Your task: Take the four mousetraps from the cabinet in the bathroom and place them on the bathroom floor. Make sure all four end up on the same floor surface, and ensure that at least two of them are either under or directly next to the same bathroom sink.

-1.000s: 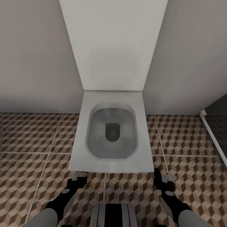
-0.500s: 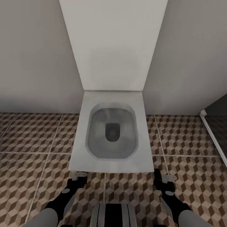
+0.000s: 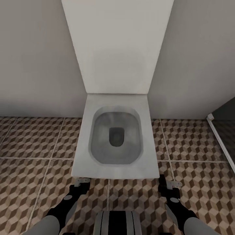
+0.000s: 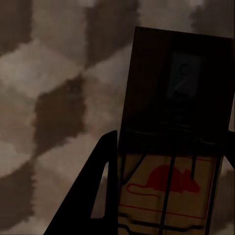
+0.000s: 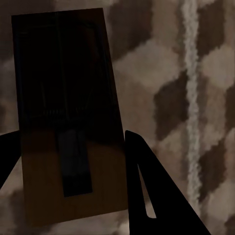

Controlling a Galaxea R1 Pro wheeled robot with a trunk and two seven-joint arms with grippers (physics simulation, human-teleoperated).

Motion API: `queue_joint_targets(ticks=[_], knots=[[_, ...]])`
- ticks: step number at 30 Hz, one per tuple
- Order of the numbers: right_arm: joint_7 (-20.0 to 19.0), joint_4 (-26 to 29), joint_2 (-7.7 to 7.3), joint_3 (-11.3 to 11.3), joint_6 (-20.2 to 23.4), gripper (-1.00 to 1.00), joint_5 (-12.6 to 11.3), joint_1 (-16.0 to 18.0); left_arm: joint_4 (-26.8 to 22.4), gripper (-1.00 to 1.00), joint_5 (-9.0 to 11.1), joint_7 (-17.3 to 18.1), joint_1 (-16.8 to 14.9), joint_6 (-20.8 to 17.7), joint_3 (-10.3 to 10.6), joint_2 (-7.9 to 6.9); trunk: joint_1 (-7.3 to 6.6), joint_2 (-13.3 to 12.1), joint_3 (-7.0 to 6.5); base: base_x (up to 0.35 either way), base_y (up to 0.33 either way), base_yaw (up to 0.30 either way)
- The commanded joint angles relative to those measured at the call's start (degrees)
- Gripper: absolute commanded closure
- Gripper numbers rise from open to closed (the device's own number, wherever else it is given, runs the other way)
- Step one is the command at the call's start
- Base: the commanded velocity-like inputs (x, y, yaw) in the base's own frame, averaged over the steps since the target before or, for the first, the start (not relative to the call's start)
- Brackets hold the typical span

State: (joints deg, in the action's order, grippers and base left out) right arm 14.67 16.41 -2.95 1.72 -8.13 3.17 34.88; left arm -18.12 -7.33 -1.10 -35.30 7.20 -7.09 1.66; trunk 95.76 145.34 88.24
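Tan mousetrap sits clamped in the left gripper, and a second mousetrap is pinched in the right gripper. Both hang low over the patterned floor, toilet at 12 o'clock. Carrying step, I'd say; next it needs turning toward the sink.

— Any lettering or numbers to read anywhere?
— None. The one sign is a red mouse silhouette with a red outline under it, printed on the tan end of the flat rectangular wooden mousetrap in the left wrist view.
— Any brand beside it?
— Nothing legible.
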Motion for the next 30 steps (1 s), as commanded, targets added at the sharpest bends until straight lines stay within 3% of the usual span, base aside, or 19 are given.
queue_joint_targets(ticks=[1, 9, 17, 30], knots=[[0.2, -0.1, 0.01, 0.1, -0.2, 1.0, 0.2, 0.1, 0.0, 1.0, -0.7, -0.8, 0.0, 0.2, -0.3, 0.1, -0.01, 0.0, 0.03, 0.0, 0.0, 0.0], [0.2, -0.1, 0.05, 0.1, -0.3, 1.0, 0.2, 0.0, 0.0, 1.0, -0.7, -5.8, 0.0, 0.2, -0.2, 0.04, -0.01, 0.0, 0.03, 0.182, 0.0, 0.0], [0.2, -0.1, 0.05, 0.0, -0.4, 1.0, 0.3, 0.0, 0.0, 1.0, -0.7, -5.9, 0.0, 0.2, -0.2, -0.03, -0.01, 0.0, 0.03, 0.283, 0.0, 0.0], [0.1, -0.1, 0.02, -0.1, -0.4, 1.0, 0.3, 0.0, 0.0, 1.0, -0.8, -5.8, 0.0, 0.5, -0.2, -0.22, -0.01, 0.0, 0.03, 0.03, 0.0, 0.0]])
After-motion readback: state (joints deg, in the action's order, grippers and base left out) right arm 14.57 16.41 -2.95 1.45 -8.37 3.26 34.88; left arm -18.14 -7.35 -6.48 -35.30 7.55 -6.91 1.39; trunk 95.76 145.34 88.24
